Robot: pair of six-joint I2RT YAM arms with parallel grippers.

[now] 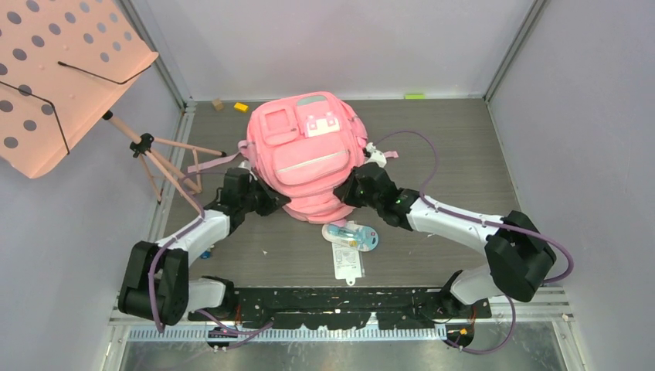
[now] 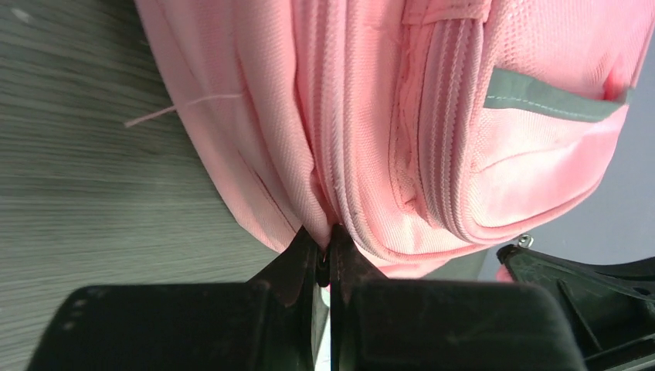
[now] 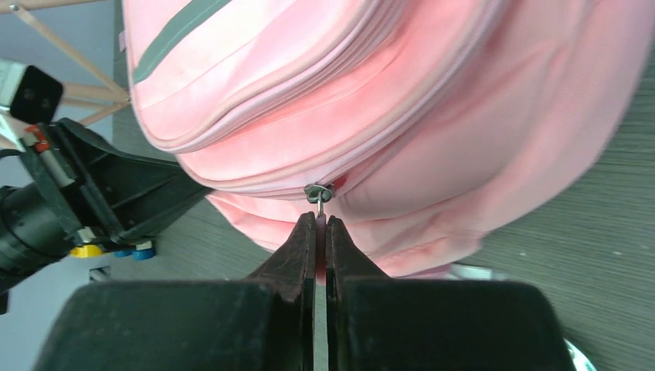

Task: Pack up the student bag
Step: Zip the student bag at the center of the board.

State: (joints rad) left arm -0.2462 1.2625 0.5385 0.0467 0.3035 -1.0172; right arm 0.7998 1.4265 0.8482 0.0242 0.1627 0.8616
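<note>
The student bag (image 1: 309, 151), a large pink backpack, lies on the grey table with its front pockets facing up. My left gripper (image 1: 276, 202) is at its near left edge. In the left wrist view the left gripper (image 2: 329, 236) is shut, pinching the bag (image 2: 402, 116) at a zip seam. My right gripper (image 1: 349, 192) is at the bag's near right edge. In the right wrist view the right gripper (image 3: 320, 222) is shut on the pink tab of a metal zipper pull (image 3: 317, 193) on the bag (image 3: 402, 100). That zip looks closed.
A clear blister pack (image 1: 351, 234) with blue items and a white card (image 1: 347, 263) lie just in front of the bag. A salmon music stand (image 1: 62, 69) with tripod legs (image 1: 166, 158) stands at the left. Small blocks (image 1: 241, 107) and a green piece (image 1: 415, 96) lie by the back wall.
</note>
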